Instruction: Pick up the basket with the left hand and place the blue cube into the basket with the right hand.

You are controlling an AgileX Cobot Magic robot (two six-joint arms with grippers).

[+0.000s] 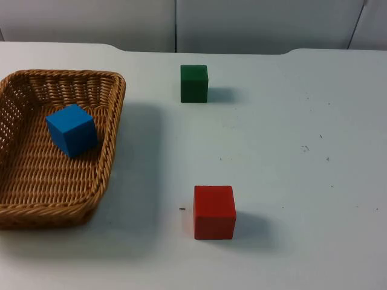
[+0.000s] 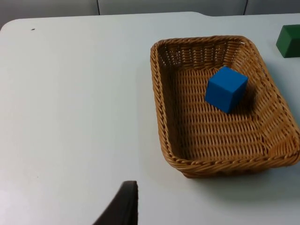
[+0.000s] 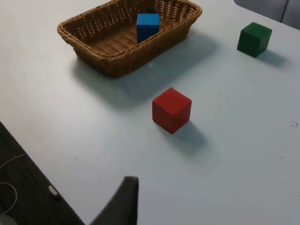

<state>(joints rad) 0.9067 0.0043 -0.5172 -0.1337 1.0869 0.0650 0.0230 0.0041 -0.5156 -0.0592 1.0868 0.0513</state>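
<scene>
White table (image 1: 290,181) w/ grey partition wall (image 1: 242,24) at the far edge. Wicker basket (image 1: 36,181) sits on the table's left side, blue cube (image 1: 72,130) inside it, flat on its floor. Red cube (image 1: 214,211) on the table nearer the front, green cube (image 1: 194,83) further back, both well apart from the basket. Left gripper: one fingertip (image 2: 123,206) above bare table near basket; right gripper fingertip (image 3: 123,202) near table edge. Can't tell the finger spread for either.
</scene>
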